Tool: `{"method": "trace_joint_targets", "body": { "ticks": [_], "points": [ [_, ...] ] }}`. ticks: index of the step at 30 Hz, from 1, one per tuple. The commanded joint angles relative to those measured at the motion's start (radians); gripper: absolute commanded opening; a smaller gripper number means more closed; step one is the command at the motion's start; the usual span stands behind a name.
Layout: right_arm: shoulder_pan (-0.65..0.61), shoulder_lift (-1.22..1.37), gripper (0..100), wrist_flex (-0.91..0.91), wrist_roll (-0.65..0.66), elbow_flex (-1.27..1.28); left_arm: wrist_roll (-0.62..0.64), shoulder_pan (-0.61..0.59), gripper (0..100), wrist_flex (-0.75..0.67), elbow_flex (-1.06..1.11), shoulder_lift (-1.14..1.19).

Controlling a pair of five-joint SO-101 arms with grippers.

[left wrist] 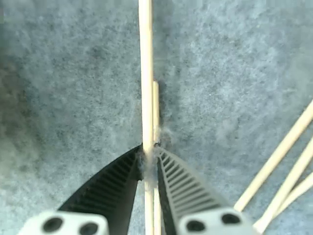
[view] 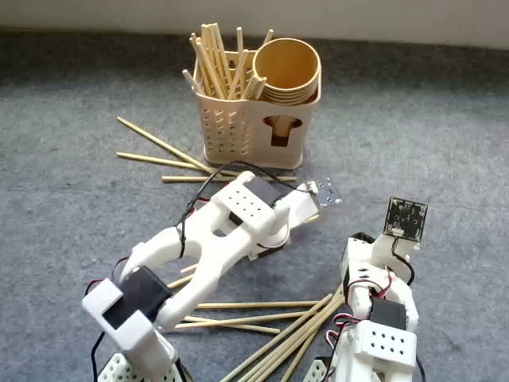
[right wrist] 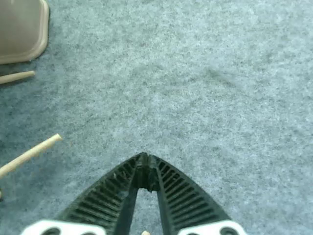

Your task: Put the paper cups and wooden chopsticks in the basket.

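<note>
Looking down at the table, the grey carpet (view: 445, 135) is the biggest thing, running under both arms and everything else. The left arm (view: 223, 231) comes next, stretched low and slantwise toward the middle, its wrist ending just in front of the basket (view: 238, 131). The right arm (view: 378, 318) is beside it, shorter in the picture and drawn back near the front edge.

The basket stands upright at the far side, a pale slotted one with two compartments. A corner of it also shows in the right wrist view (right wrist: 19, 29). A stack of cups (view: 286, 68) is nested in its right compartment, and a sheaf of chopsticks (view: 215, 64) stands on end in its left one, fanning out above the rim.

More loose sticks (view: 159, 147) lie flat on the carpet to the left of the basket and in front of it. Another scatter (view: 278, 334) lies between the two arms near the front edge.

The left gripper (left wrist: 149, 149) is clenched on a chopstick (left wrist: 145, 73), which runs straight out past the tips close over the carpet. A thinner one (left wrist: 155, 112) lies right alongside it, and I cannot tell whether that one is caught too. The right gripper (right wrist: 145, 159) has its tips pressed together with nothing between them, pointed down at bare carpet.
</note>
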Motion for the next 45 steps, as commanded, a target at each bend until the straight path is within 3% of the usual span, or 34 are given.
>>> {"method": "trace_joint_targets", "body": {
  "ticks": [1, 11, 24, 31, 45],
  "points": [
    [0.004, -0.013, 0.6, -0.027, -0.012, -0.016, 0.0, -0.038, 1, 0.028, -0.027, -0.11],
    [0.004, -0.013, 0.6, -0.027, -0.012, -0.016, 0.046, -0.15, 1, 0.048, -0.024, -0.255],
    [0.004, -0.013, 0.6, -0.027, -0.012, -0.016, 0.155, -0.15, 1, 0.043, -0.035, -0.615],
    [0.004, -0.013, 0.6, -0.027, -0.012, -0.016, 0.215, -0.163, 1, -0.092, -0.039, -0.717],
    [0.004, -0.013, 0.6, -0.027, -0.012, -0.016, 0.298, -0.226, 1, -0.503, -0.038, -0.754]
  ]
}}
